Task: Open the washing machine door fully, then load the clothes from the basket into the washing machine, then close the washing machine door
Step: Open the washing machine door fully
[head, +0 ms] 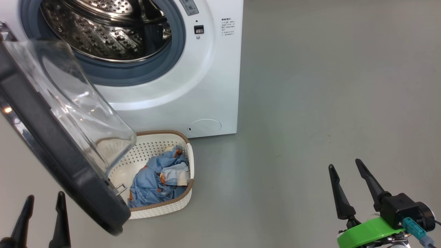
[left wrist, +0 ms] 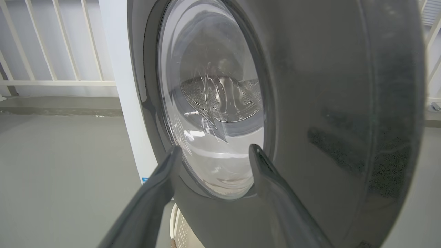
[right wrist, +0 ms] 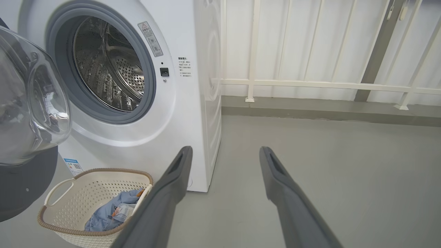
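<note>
washing machine door (head: 51, 137) open; clothes (head: 155, 179) in basket (head: 165, 209), 6 o'clock of drum (head: 103, 34) (loading, closing left); left pincer (head: 46, 195), right pincer (head: 345, 163) wide, empty

From here I can read no wording. The washing machine (right wrist: 179, 113) front carries a warning-triangle sticker (right wrist: 150, 38), a block of tiny print (right wrist: 185, 67) and a blue sticker (right wrist: 73, 166), all too small to read.

washing machine door (right wrist: 29, 113) open | clothes (right wrist: 112, 213) in basket (right wrist: 77, 196) | jaws apart
</note>
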`<state>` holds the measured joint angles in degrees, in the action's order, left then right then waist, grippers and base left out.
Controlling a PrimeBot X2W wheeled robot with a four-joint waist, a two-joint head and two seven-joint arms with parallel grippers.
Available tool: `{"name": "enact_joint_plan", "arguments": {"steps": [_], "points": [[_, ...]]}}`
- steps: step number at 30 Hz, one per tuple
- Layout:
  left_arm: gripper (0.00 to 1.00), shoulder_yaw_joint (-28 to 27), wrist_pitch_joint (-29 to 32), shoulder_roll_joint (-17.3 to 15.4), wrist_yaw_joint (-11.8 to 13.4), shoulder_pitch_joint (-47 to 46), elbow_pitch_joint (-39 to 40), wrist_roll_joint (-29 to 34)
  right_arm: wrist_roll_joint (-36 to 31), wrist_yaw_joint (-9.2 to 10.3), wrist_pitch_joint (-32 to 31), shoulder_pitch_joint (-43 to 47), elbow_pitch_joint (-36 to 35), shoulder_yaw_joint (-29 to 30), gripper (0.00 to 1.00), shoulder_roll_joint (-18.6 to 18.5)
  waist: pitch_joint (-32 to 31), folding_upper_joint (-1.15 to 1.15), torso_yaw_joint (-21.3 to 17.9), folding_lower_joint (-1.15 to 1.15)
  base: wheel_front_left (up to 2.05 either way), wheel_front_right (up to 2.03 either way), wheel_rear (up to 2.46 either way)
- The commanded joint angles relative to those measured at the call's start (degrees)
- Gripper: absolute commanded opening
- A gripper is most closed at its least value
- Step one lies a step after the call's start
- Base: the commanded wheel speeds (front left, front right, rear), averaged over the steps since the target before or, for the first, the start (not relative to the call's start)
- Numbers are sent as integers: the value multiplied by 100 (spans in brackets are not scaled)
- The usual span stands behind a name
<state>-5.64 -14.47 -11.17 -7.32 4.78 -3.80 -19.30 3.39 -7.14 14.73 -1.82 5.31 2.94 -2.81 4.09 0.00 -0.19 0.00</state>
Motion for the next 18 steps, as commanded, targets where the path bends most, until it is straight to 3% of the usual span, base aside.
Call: {"name": "enact_joint_plan", "arguments": {"steps": [1,18], "points": [[100,-183,-52,-134,-17,-78,150,58,-60,-35,27,-8,-126,-88,100,-7,-6,0,5,0,0,0,0],[100,-38,-52,-210,-17,-84,92,63,27,-35,27,-151,-58,218,100,-7,-39,0,55,0,0,0,0]]}}
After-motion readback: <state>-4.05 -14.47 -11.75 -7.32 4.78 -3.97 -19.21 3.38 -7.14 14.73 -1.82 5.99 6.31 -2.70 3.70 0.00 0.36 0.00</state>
